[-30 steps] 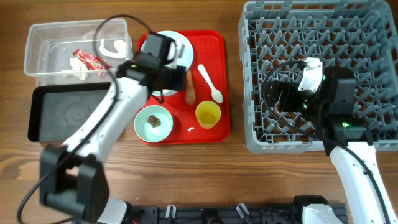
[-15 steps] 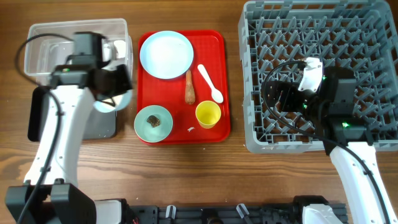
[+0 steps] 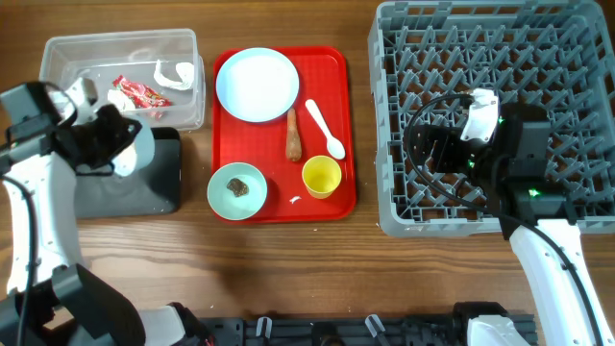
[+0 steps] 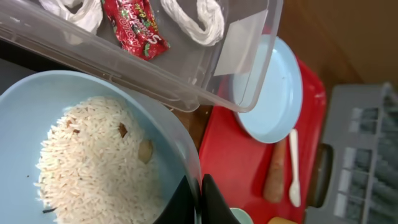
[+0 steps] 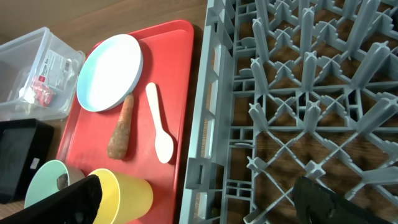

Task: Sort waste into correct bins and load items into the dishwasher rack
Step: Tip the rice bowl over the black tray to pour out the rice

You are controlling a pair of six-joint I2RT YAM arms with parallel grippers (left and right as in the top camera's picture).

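Note:
My left gripper (image 4: 199,193) is shut on the rim of the small pale blue bowl (image 4: 37,106), which holds white rice (image 4: 93,162). It holds the bowl over the black tray (image 3: 144,187), beside the clear tub (image 3: 58,58). The tub holds the red wrapper (image 3: 139,91) and white scraps (image 3: 173,75). My right gripper (image 5: 199,202) is open and empty above the grey rack (image 3: 500,58). On the red tray (image 3: 336,96) lie the blue plate (image 3: 257,85), carrot stick (image 3: 293,135), spoon (image 3: 324,127), yellow cup (image 3: 321,177) and mint bowl (image 3: 252,200) with a brown lump (image 3: 237,186).
A small white scrap (image 3: 296,201) lies on the red tray near the cup. The rack's left wall (image 5: 199,124) stands just right of the red tray. Bare wooden table (image 3: 288,269) runs along the front.
My left arm has swung left from the red tray, carrying the bowl of rice past the clear tub to above the black tray. The right arm has not moved.

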